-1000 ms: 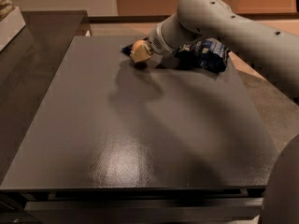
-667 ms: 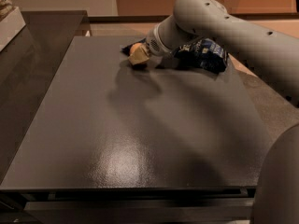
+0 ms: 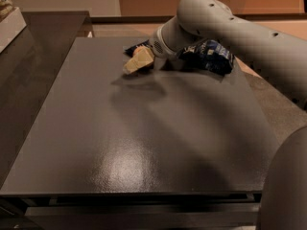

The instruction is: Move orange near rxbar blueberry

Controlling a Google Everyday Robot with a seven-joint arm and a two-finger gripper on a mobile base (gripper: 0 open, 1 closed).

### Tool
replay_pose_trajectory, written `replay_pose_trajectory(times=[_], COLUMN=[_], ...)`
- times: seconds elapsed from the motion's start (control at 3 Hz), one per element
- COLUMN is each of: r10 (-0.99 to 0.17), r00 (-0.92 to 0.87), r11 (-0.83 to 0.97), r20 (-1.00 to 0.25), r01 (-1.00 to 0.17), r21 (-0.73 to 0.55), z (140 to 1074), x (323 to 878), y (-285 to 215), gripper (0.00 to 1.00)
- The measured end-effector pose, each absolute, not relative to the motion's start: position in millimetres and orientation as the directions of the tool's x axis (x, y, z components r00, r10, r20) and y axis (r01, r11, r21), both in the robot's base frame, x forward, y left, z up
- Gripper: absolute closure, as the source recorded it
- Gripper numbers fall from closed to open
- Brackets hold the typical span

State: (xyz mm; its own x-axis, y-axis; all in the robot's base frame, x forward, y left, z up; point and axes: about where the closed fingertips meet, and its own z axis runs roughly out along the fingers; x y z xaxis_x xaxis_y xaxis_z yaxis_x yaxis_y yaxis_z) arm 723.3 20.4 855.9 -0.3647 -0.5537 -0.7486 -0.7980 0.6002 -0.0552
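The orange is only partly seen; the rest of it is hidden behind the gripper's finger, at the far middle of the surface. A flat dark blue wrapper edge, taken to be the rxbar blueberry (image 3: 135,46), is shown just beyond the gripper, partly covered by it. The gripper, pale tan, is lowered close to the dark table (image 3: 144,147) at its far side; it is open and holding nothing. To its right a puffy dark blue chip bag (image 3: 212,56) is lying. The grey arm (image 3: 230,28) is stretched in from the right. The orange is expected to be light, firm and apt to roll, so it is best taken across its widest middle and set down gently.
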Motion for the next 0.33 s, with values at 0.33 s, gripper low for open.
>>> replay_pose_trajectory(times=[0.33], r10=[-0.554], r00=[-0.365], r11=[0.600], r20=[-0.749], r01=[-0.798], r21=[-0.055], z=[855.9], x=[723.3], y=[20.4], gripper=[0.00])
